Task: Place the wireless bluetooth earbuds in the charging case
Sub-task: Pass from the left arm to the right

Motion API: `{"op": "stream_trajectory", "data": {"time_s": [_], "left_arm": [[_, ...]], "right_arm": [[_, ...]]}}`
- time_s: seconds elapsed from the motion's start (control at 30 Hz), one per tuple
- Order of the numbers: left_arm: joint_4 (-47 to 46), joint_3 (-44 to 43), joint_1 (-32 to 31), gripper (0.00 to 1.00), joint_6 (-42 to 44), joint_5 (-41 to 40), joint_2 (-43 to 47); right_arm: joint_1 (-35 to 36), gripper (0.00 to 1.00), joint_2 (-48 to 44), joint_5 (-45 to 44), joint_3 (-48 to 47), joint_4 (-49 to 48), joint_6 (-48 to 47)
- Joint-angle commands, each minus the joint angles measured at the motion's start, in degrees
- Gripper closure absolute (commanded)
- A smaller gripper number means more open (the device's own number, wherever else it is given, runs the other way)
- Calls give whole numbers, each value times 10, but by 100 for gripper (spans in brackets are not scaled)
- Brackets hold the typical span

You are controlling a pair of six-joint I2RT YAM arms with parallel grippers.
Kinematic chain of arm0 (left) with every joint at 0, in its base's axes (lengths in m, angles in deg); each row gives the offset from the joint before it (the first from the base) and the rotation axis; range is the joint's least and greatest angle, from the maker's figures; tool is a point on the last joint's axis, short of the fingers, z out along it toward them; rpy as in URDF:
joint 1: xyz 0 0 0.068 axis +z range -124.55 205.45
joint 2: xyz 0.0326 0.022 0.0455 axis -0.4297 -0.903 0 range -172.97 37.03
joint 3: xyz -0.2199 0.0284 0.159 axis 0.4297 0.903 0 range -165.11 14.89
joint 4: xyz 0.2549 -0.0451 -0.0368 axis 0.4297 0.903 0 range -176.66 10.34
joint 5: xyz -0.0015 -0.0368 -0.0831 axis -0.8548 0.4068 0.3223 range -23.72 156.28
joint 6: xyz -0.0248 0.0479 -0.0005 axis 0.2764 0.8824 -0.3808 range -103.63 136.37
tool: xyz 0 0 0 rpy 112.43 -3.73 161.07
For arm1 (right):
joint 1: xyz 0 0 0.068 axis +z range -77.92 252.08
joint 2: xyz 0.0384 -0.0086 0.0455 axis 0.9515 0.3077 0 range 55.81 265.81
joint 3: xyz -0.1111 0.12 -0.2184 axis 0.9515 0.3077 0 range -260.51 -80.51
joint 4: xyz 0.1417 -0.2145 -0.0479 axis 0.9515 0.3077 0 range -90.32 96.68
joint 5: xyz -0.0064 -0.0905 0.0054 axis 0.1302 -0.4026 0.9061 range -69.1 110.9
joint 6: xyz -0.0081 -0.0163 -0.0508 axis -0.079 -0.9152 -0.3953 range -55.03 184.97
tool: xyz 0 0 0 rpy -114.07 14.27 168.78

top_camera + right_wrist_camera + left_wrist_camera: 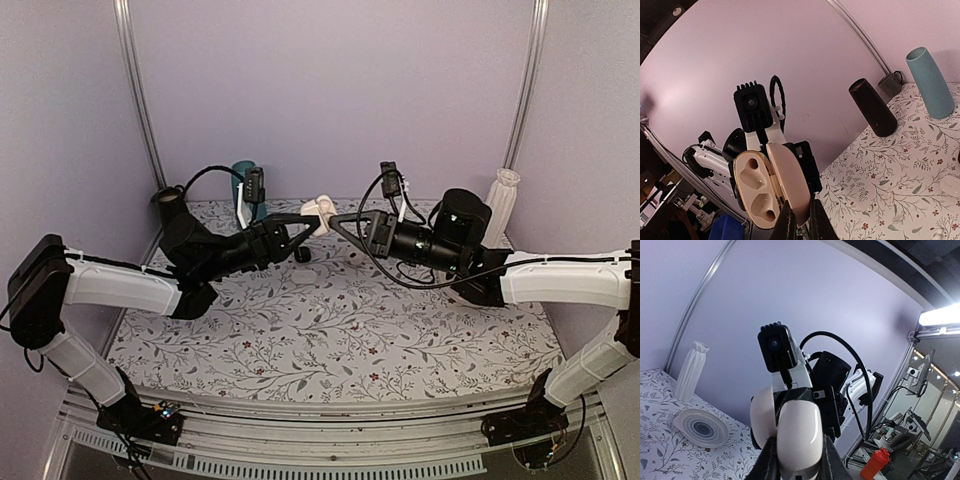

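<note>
The white charging case hangs in the air above the far middle of the table, held between both grippers. Its lid is open. In the right wrist view the half with two wells faces me, and both wells are empty. My left gripper is shut on the case. My right gripper is shut on the other half at its lower edge. Two tiny white bits lie on the flowered cloth below; they may be the earbuds, but are too small to tell.
At the back stand a teal vase, a black vase and a white ribbed vase. A round white dish with a dark centre lies near the white vase. A small black lump lies under the grippers.
</note>
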Motion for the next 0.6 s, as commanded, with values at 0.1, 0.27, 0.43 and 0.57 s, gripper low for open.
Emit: {"op": "stream_trajectory", "data": {"time_s": [0.1, 0.27, 0.43, 0.57], "left_arm": [[48, -11, -3, 62, 32, 12, 11], [162, -13, 20, 46, 105, 46, 45], [249, -21, 46, 44, 168, 131, 67], [391, -56, 46, 44, 271, 167, 70]], "right_arm": [[2, 97, -17, -8, -27, 39, -36], [-12, 97, -47, -7, -53, 171, -132], [-27, 97, -57, 19, -101, 327, -245], [-28, 97, -61, 37, -124, 408, -314]]}}
